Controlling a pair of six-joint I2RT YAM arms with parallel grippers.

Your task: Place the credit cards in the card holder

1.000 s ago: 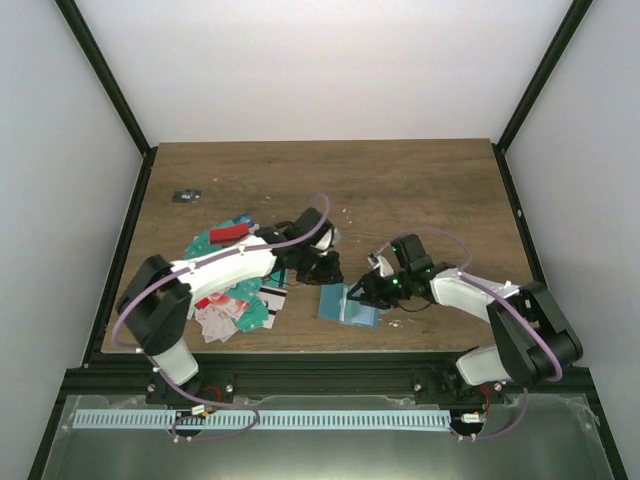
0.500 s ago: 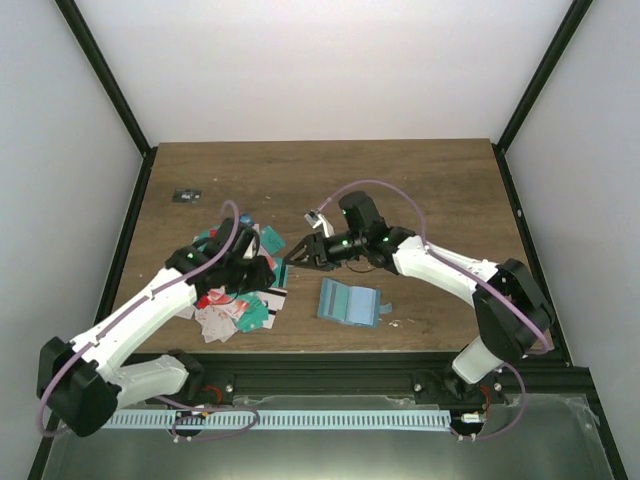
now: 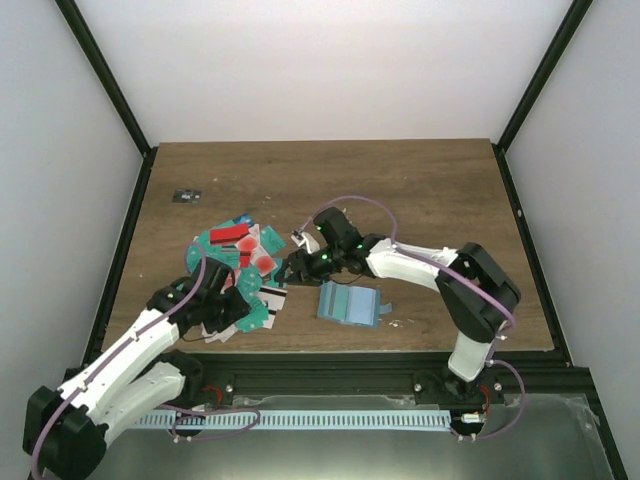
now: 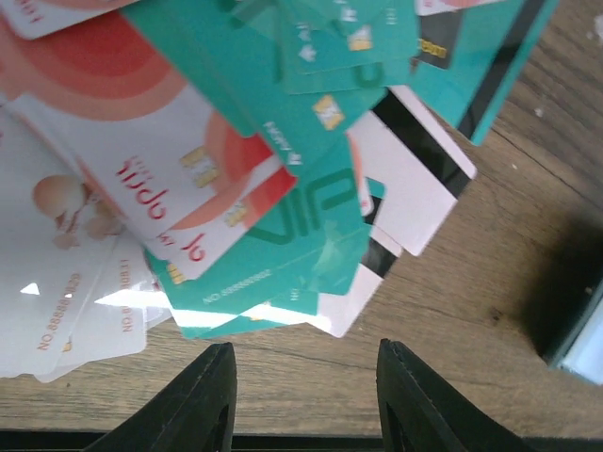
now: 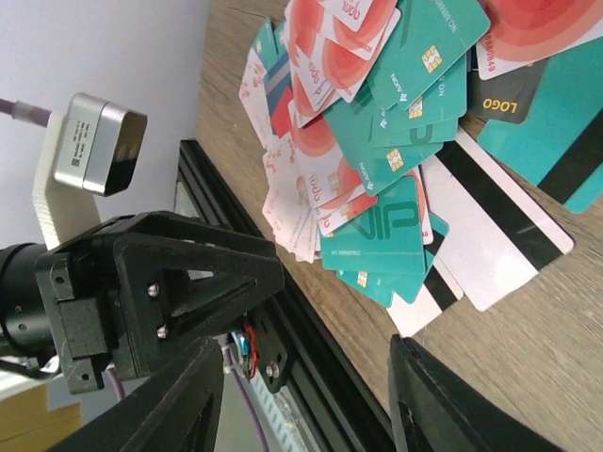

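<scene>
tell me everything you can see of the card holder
The card holder is a small teal-blue wallet lying opened flat on the wooden table near its front edge. Stepped pocket slots show on its inner face, and a tab sticks out on its right side. It lies right of the credit cards, apart from them; nothing else seems to touch it.

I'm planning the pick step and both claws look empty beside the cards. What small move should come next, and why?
Likely ease the left claw forward onto the pile's near edge and close on one protruding card. Its jaws stand open and empty just short of the credit cards, and the card holder lies open nearby.
</scene>
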